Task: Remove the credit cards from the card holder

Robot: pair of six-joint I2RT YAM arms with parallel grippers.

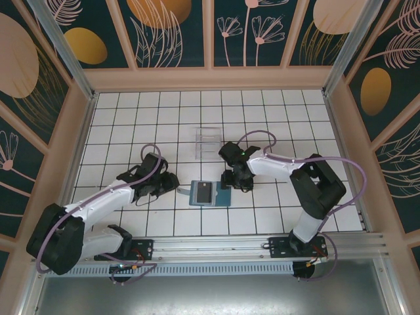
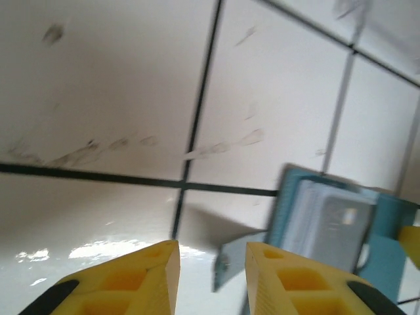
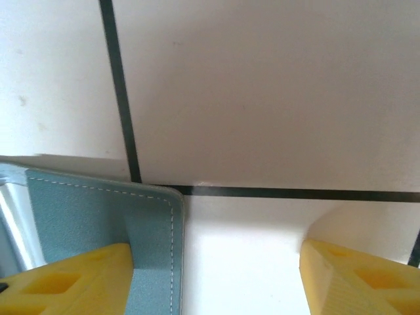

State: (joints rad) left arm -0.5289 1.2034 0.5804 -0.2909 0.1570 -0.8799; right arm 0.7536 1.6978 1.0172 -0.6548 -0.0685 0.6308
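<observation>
left hand [image 2: 211, 252] apart, empty; right hand [image 3: 216, 262] apart, finger [image 3: 72, 279] on card holder [image 3: 98, 210]; credit card [image 2: 335, 226] print blurred.

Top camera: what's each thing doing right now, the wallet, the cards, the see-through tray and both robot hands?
card holder, lying open and flat on the tiles.
credit cards, in the open holder, not out yet.
clear tray, standing apart beyond the holder, untouched.
left gripper, open, nothing between its fingers.
right gripper, open wide, one finger over the holder's edge.
</observation>
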